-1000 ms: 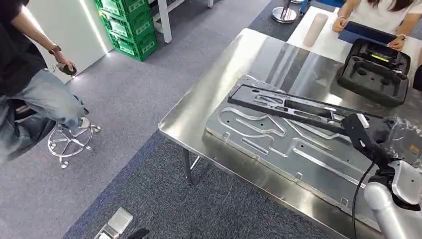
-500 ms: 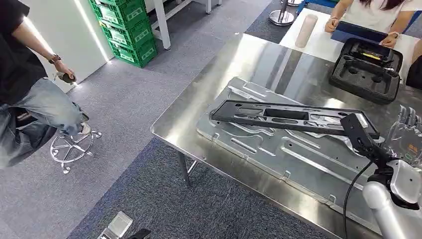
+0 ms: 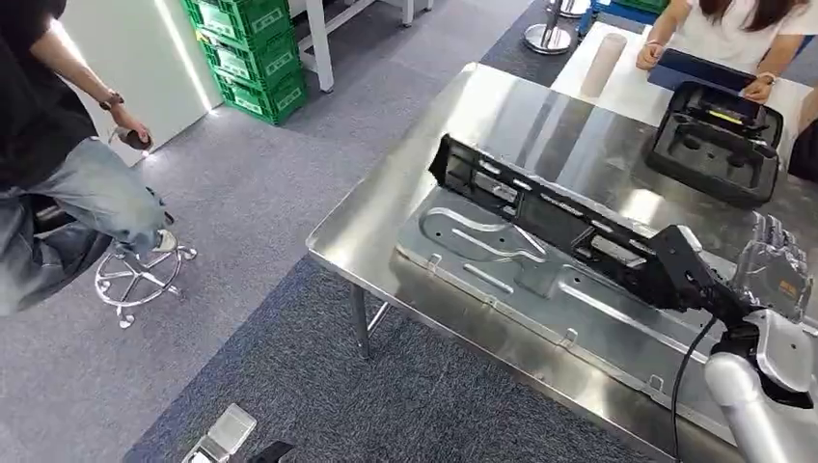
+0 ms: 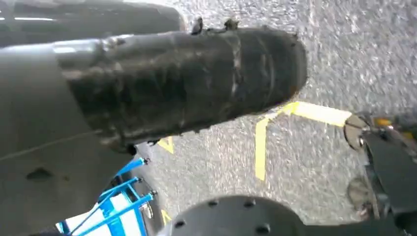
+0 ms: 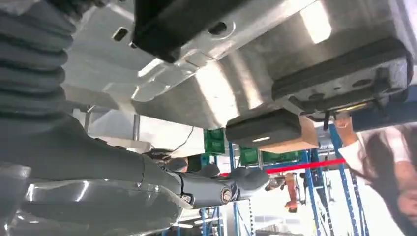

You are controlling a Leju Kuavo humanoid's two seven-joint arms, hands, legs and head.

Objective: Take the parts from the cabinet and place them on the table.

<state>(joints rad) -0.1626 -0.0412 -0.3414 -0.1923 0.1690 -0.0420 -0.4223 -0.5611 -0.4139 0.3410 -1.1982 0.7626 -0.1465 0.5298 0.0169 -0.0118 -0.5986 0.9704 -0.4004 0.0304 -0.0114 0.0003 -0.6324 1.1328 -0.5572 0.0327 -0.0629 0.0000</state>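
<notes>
The long black part (image 3: 550, 217) lies over the steel table (image 3: 453, 116), its near end at the right hand (image 3: 772, 265) and its far end running out toward ten o'clock in the head view, so its long axis cuts diagonally across the tabletop from lower right to upper left. It stands tilted up on one long edge, not flat, and sits above the large silver stamped panel (image 3: 511, 265) that lies flat on the table beneath it. The right hand is plainly the nearer one; it sits at about four o'clock from the part's middle, at the table's near right corner, with the silver right forearm coming up from the bottom edge at five o'clock. Its pale fingers point upward and look spread apart, while a dark piece at the wrist meets the part's near end; whether the fingers truly clasp the part I cannot tell from these pictures. The right wrist view shows the black part's end close over the silver panel, which suggests the part is low and near to being laid down. The coming move likely turns on tipping the part flat along that same ten o'clock line. The left hand (image 4: 187, 78) hangs over grey carpet, fingers seemingly curled in, holding nothing
</notes>
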